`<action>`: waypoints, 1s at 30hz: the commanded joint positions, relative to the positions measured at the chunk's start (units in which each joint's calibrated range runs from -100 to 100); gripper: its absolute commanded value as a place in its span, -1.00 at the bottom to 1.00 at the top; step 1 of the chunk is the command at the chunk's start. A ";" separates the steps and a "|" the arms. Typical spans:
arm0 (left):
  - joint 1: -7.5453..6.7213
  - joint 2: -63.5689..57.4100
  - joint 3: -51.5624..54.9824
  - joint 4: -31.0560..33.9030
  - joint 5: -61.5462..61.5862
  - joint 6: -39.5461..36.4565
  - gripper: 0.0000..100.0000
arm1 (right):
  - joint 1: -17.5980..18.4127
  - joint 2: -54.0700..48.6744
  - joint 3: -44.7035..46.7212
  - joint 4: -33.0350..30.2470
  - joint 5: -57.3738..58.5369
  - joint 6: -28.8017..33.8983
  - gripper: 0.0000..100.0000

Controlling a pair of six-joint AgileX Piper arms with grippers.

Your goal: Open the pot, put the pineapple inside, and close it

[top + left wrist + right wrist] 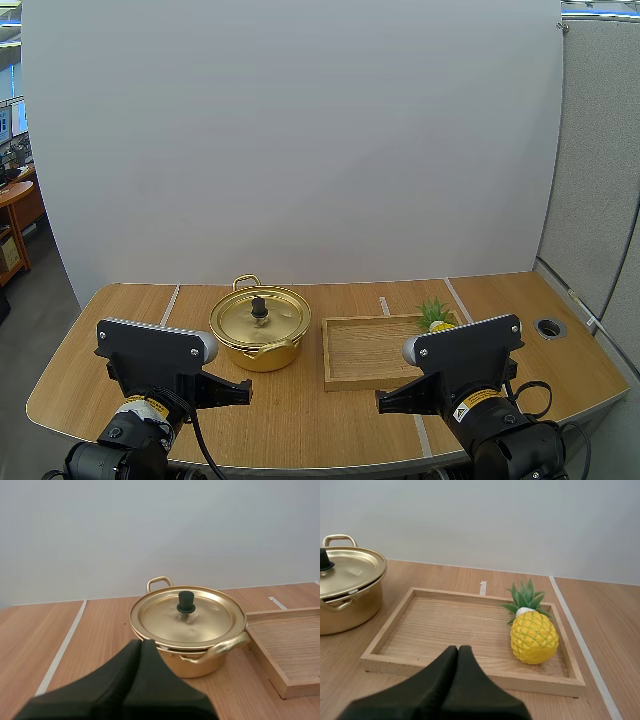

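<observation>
The yellow pineapple point(534, 636) lies at the right end of the shallow wooden tray point(445, 625), long axis running near to far, green crown pointing away from me. The lidded golden metal pot point(195, 665) sits just left of the tray on the pale wooden bench point(300, 400). Both my left pincer point(141, 642) and right pincer point(458, 649) are clenched, empty.

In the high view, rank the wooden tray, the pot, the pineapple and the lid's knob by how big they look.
1. Wooden tray, the widest.
2. Pot, close to the tray, so that order is unsure.
3. Pineapple, partly hidden behind the right arm.
4. Lid knob.
</observation>
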 commanded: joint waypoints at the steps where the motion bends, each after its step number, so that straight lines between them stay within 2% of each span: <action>1: 0.02 -0.23 0.09 -1.02 -1.27 -0.42 -1.00 | -0.23 -0.26 0.12 0.10 -0.22 0.22 -1.00; 23: 0.02 -0.23 -0.82 -0.82 -1.29 0.04 -1.00 | -0.23 -0.26 0.12 0.41 -0.02 0.02 -1.00; 30: 0.02 -0.23 -11.42 -0.68 -0.63 0.04 -1.00 | -0.23 -0.26 -10.82 0.06 7.76 0.02 -1.00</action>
